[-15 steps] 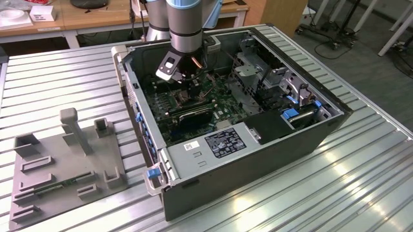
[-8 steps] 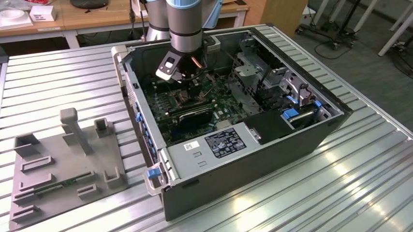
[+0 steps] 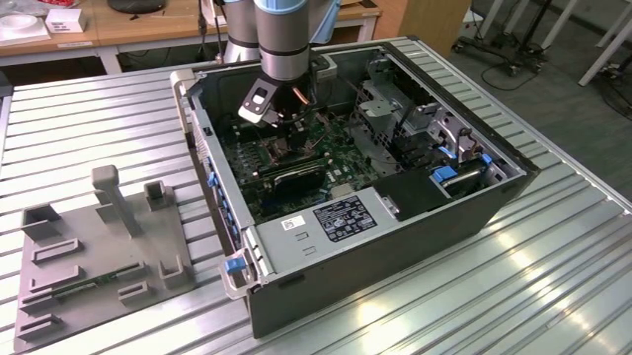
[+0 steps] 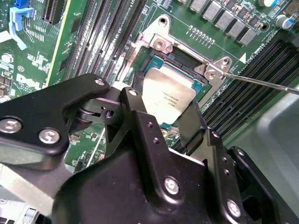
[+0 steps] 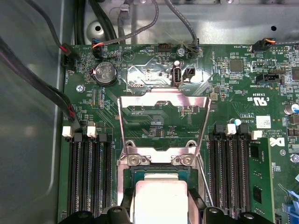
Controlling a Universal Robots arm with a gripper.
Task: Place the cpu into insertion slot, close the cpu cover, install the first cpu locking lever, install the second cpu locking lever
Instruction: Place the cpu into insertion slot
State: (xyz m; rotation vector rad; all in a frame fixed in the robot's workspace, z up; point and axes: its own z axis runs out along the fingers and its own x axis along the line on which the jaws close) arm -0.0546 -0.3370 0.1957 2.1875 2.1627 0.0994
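Arm is reaching down into open PC case (image 3: 395, 251). The gripper (image 3: 281, 122) is hanging directly over the insertion slot, inside the case.

Tool state: in both wrist views the gripper (image 4: 158, 107) (image 5: 160, 212) is pinching the cpu (image 4: 168, 93) (image 5: 160, 198). The black fingers (image 4: 188, 122) are pressing on two opposite edges of the chip, w/ its silvery top facing up.

Cpu location: it is sitting over the insertion slot (image 4: 180, 58), within the silvery frame. A strip of dark socket is showing past the chip's far edge. Can't tell if chip is fully seated or held just above the contacts.

The cpu cover (image 5: 159, 97) is standing open. It is swung back from the slot's far edge, away from the gripper, and the green board is showing through its cut-out centre.

A thin lever rod (image 4: 261, 81) (image 5: 204, 179) is running along one side of the slot and out over the neighbouring memory slots. It is not clipped down over the cover.

Memory slots (image 5: 88, 177) are flanking the insertion slot on both sides, all on the motherboard (image 5: 233, 84).

In the exterior view a grey fixture tray (image 3: 99, 251) is lying well apart from the slot, outside the case on the ribbed metal table (image 3: 493, 296).
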